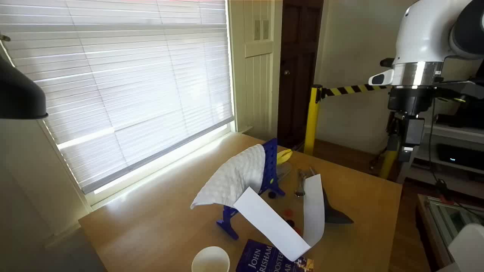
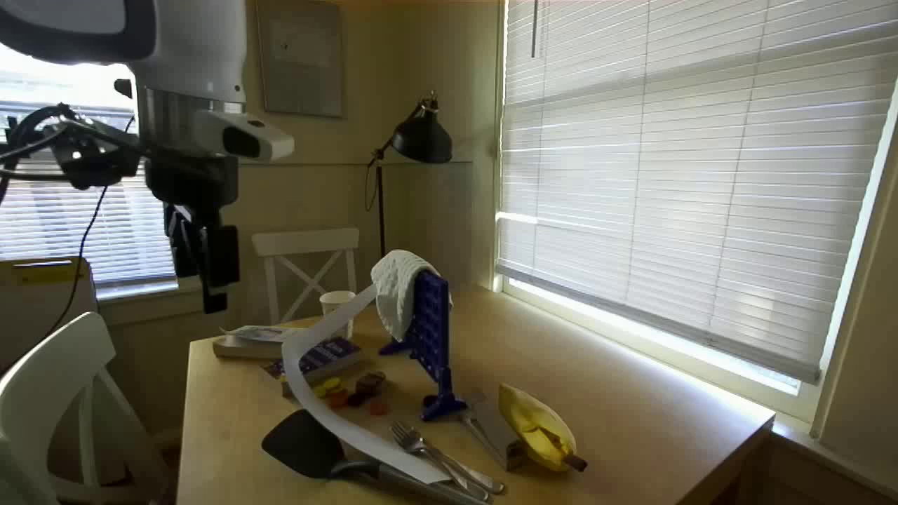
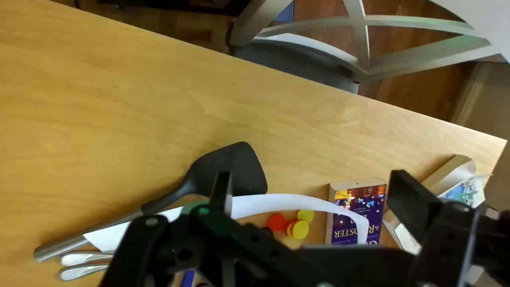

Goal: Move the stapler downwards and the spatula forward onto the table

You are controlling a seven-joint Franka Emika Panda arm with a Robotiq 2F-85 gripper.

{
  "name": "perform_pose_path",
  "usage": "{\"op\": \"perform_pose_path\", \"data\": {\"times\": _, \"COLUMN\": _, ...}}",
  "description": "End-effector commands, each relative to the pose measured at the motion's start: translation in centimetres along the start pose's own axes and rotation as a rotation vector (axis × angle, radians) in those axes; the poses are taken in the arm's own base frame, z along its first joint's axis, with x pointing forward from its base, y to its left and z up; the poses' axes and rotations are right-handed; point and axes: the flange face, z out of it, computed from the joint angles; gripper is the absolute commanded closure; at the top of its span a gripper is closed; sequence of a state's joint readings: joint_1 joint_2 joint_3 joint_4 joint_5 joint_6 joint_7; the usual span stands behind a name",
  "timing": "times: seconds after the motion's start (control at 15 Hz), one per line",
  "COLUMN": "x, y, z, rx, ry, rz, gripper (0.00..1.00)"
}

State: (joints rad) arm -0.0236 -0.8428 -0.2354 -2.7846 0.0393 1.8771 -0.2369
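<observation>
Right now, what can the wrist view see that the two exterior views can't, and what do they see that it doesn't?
Only the wrist view shows nearly the whole spatula, end to end; the exterior views show just parts. Only the exterior views show the white textured cloth, the banana and the black lamp. All share the white paper strip, the John Grisham book and the wooden tabletop.
</observation>
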Motion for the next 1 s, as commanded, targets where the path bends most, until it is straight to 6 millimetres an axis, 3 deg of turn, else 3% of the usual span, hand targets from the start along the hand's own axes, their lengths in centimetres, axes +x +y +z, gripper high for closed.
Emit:
{"op": "perform_pose_path", "data": {"times": 0.0, "x": -0.1, "y": 0.0, "z": 0.3, "rx": 0.002, "ry": -0.009, "rz": 0.001, "gripper": 0.0}}
{"op": "perform_pose_path", "data": {"times": 0.6, "x": -0.1, "y": 0.0, "z": 1.0, "rx": 0.004, "ry": -0.027, "rz": 0.003, "gripper": 0.0}}
{"op": "perform_pose_path", "data": {"times": 0.93, "x": 7.1, "y": 1.1, "z": 1.1, "rx": 0.009, "ry": -0.078, "rz": -0.211, "gripper": 0.0}}
